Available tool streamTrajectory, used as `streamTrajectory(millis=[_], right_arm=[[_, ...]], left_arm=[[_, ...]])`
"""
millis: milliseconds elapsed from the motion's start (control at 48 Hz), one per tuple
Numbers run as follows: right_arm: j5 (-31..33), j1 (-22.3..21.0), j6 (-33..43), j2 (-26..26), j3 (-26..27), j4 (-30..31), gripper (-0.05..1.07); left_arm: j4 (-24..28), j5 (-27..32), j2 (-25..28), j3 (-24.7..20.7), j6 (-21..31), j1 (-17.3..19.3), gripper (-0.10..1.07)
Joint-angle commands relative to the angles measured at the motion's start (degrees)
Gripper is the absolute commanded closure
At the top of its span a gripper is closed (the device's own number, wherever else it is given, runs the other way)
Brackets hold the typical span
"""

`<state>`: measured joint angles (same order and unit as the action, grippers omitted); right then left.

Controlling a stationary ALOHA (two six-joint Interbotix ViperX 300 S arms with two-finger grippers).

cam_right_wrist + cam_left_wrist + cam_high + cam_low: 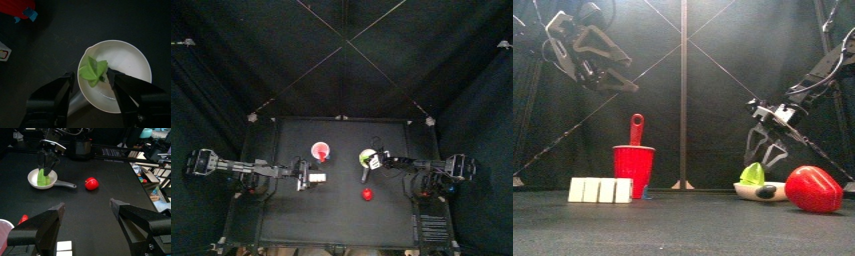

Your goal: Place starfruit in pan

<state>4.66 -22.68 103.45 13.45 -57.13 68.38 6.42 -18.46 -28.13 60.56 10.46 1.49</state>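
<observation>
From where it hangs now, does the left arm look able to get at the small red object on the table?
Probably yes. The left gripper hangs open above bare table, and nothing stands between it and the red object. The right gripper is busy over the pan with the starfruit.

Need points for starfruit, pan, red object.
starfruit (93,70): right wrist view, middle of the green flesh.
pan (130,65): right wrist view, bare white inside.
red object (91,183): left wrist view, its centre.
</observation>
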Motion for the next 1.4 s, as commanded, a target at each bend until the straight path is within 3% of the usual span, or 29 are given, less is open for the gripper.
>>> streamTrajectory(millis=[0, 146, 458, 1375], right_arm=[[-0.2, -0.3, -0.1, 0.6, 0.4, -0.1, 0.09], [0.2, -0.3, -0.1, 0.6, 0.4, -0.2, 0.03], [4.8, -0.3, -0.2, 2.0, 0.3, -0.2, 0.03], [4.8, 0.3, -0.4, 1.9, 0.0, -0.1, 0.03]], left_arm=[[0.0, -0.4, 0.0, -0.7, -0.1, 0.2, -0.06], [0.0, -0.4, 0.1, -0.7, -0.1, 0.2, -0.06], [0.0, -0.4, 0.1, -0.7, -0.1, 0.2, -0.06], [-0.1, -0.4, 0.1, -0.5, -0.1, 0.2, -0.06]])
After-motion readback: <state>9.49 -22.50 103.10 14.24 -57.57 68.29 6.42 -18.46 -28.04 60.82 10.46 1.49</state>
